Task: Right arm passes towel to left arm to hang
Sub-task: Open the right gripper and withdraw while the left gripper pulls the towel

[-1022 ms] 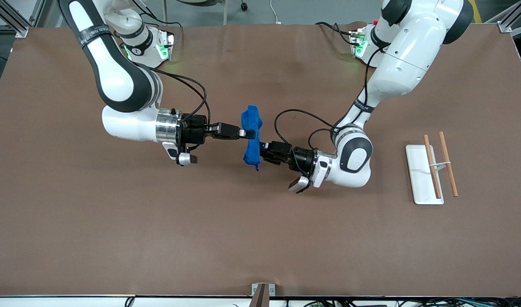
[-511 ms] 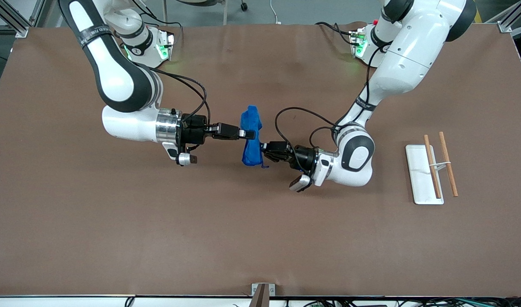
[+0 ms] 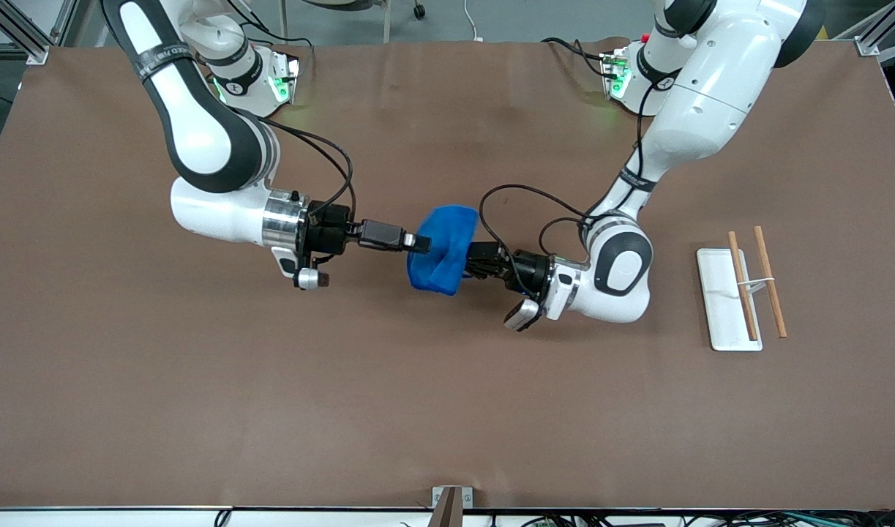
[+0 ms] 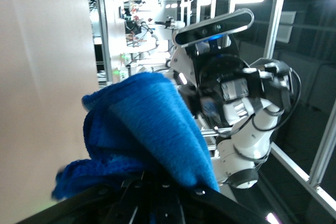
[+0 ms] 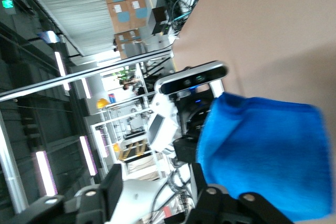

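Observation:
The bright blue towel [image 3: 441, 252] hangs bunched in the air over the middle of the table, between the two grippers. My left gripper [image 3: 470, 260] is shut on the towel from the left arm's side, its fingers mostly hidden by cloth. In the left wrist view the towel [image 4: 152, 124] drapes over my left gripper [image 4: 157, 195]. My right gripper [image 3: 420, 242] sits at the towel's edge toward the right arm. In the right wrist view my right gripper [image 5: 157, 203] is open with nothing between its fingers, and the towel [image 5: 262, 156] lies beside one finger. The loop tag is hidden.
A flat white base [image 3: 718, 311] with two wooden rods [image 3: 770, 282] across it lies toward the left arm's end of the brown table. A small bracket [image 3: 451, 498] sits at the table edge nearest the front camera.
The right gripper has let go of the towel and opened. The towel has shifted toward the left arm with the left gripper and spread wider.

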Motion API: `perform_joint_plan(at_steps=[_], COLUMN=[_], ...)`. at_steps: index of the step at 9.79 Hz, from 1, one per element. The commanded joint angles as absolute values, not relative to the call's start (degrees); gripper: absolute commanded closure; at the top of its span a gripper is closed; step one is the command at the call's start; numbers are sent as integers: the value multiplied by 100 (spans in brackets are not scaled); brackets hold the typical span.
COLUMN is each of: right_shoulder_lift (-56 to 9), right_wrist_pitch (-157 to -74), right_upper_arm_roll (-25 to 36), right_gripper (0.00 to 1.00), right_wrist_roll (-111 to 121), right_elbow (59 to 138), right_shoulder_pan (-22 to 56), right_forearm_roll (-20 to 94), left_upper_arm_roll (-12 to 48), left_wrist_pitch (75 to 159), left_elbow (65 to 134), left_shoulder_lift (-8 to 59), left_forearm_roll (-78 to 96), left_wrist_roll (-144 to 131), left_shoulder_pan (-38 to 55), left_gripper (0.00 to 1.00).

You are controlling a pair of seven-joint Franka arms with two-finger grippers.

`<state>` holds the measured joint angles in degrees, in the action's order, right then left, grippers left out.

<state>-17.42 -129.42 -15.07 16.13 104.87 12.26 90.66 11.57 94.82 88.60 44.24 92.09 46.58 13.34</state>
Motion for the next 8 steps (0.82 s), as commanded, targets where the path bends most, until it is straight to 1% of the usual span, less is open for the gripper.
perform_joint_plan(at_steps=[1,2,4,5,7,8], right_shoulder_lift=[-1521,-1477,-1337,-1223,-889,-766], right_wrist_pitch=[-12894,-12841,-12736,-12544,-12070,-11876], right_upper_arm_roll=[-1503,-1503,-1425,-1424,-1363,-1075], right_gripper=[0,0,0,0,0,0], right_wrist_roll=[1058,820,633,581,344,343], right_elbow=[10556,10547,10573,10573,10565,10564], right_shoulder_pan=[801,539,230,-85,-526,-519], right_forearm_roll=[7673,6681,5264,4273,2714,2202], left_upper_arm_roll=[1116,1116,1134,1125,1142,1203], left_wrist_pitch=[9545,9545,9536,9536,9545,9536], left_elbow=[8607,8291,7667,7507,7506,7515], left_shoulder_lift=[4421,4421,4395,4133,3422,3175], left_forearm_roll=[8136,7530,5949,5228,3848,3110], left_wrist_roll=[4231,3923,3133,2816,1912,1603], left_shoulder_pan=[1082,985,870,879,993,1011], left_gripper=[100,100,100,100,100,100])
